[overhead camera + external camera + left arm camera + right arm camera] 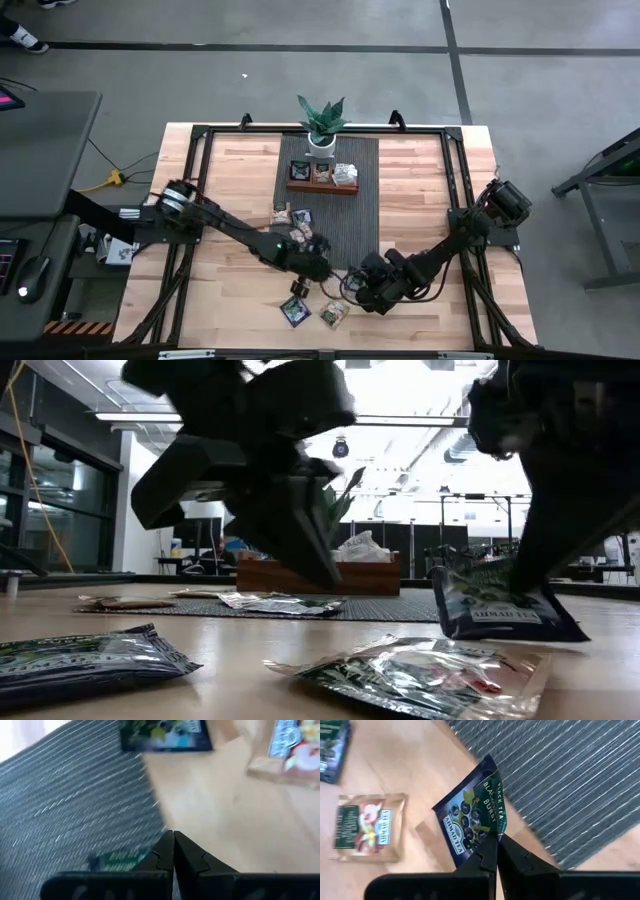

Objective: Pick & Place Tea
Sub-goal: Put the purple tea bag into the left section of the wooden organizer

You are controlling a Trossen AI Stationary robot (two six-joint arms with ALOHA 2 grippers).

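The worktop carried one mat, one tray and one plant. About six sachets lay loose on and around the mat. The right gripper pinched a blue sachet by its corner. The left gripper, pressed together, held nothing over the mat's edge.

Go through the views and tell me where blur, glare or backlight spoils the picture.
Low view: bright ceiling lights behind turn both arms into silhouettes; the near foil sachet glints. Left wrist view: the dark sachet and striped mat are blurred. Right wrist view: sharp on the blue tea sachet pinched by the right gripper. High view: evenly lit.
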